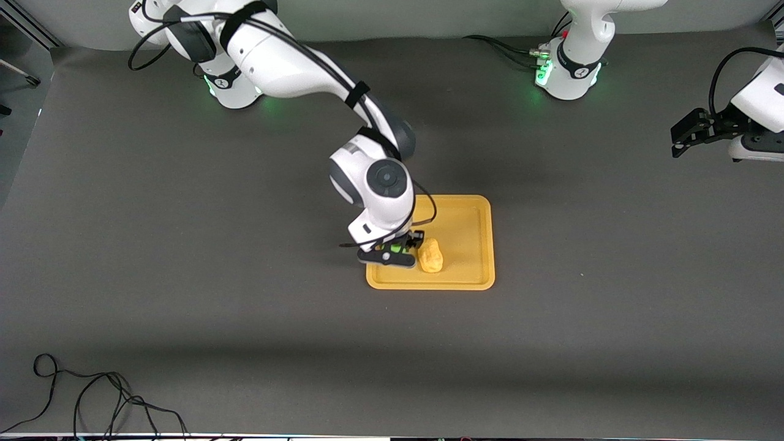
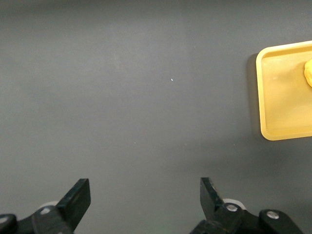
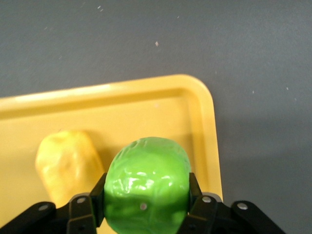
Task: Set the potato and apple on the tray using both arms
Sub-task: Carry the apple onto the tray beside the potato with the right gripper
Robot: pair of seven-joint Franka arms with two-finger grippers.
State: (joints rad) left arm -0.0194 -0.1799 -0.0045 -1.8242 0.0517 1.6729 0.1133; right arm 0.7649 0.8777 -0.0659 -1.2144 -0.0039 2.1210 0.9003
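The yellow-orange tray [image 1: 471, 239] lies mid-table. On it rests the yellow-tan potato [image 1: 430, 256], also seen in the right wrist view [image 3: 68, 165] and at the edge of the left wrist view [image 2: 308, 73]. My right gripper [image 1: 398, 250] is shut on the green apple [image 1: 397, 247], low over the tray's corner nearest the right arm's end, right beside the potato. In the right wrist view the apple [image 3: 147, 185] fills the jaws of the right gripper [image 3: 147, 192] above the tray [image 3: 146, 107]. My left gripper [image 1: 675, 142] waits open over bare table at the left arm's end, its jaws [image 2: 145, 195] holding nothing; the tray [image 2: 282, 97] shows off to one side.
A loose black cable [image 1: 92, 398] coils on the table near the front camera's edge at the right arm's end. More cables [image 1: 508, 49] run to the left arm's base. The dark grey table surrounds the tray on all sides.
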